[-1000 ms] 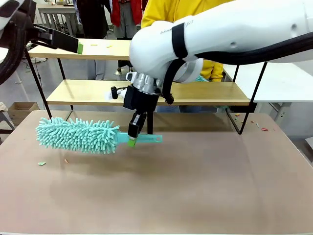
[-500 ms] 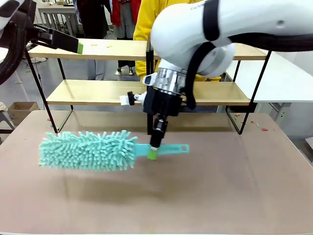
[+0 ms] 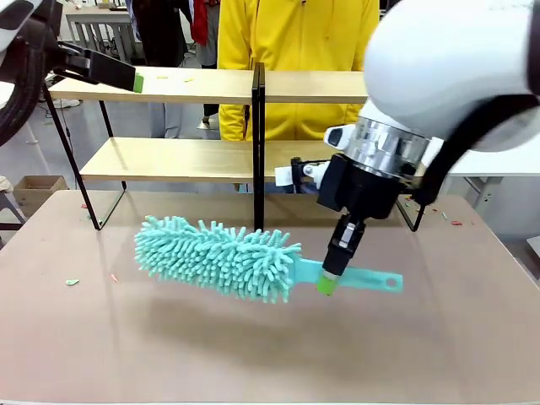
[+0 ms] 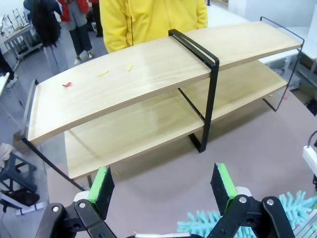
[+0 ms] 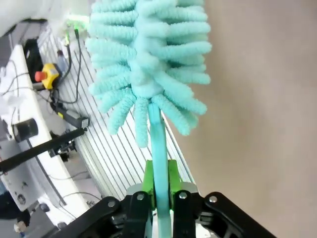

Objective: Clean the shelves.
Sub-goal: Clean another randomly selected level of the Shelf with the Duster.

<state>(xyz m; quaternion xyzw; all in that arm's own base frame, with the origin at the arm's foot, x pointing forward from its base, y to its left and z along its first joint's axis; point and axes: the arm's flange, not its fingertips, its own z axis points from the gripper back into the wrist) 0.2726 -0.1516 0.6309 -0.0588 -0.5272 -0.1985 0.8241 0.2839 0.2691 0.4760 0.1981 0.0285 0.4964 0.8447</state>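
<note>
Where the grey-beige tabletop (image 3: 253, 363) lies nearest the front camera, it carries little but a tiny green scrap (image 3: 72, 282) out toward nine o'clock. Over its middle the right gripper (image 3: 327, 283) points down from the bulky white right arm (image 3: 456, 67), its green pads pinched tight on the flat plastic handle of a mint-green, shaggy microfibre duster (image 3: 219, 257). The duster hangs clear of the tabletop and roughly level. Its fluffy head reaches toward nine o'clock from the gripper, and the handle's end, pierced by a small hole, sticks out toward three o'clock. Seen from the right wrist, the two fingers press against either side of the handle and the head rises to twelve o'clock. Beyond the duster, at its twelve o'clock, the shelves (image 3: 186, 159) stand on the far part of the tabletop: two long light-wood boards, one above the other, in a thin black metal frame with a black centre post. A red crumb (image 4: 66, 84) and a few yellow crumbs (image 4: 103, 73) lie on the upper board. The left gripper (image 4: 163, 186) is held high by the shelves' nine o'clock end, spread wide with nothing between its pads. Farther back, at twelve o'clock, a person in a yellow top (image 3: 295, 51) stands behind the shelves.
</note>
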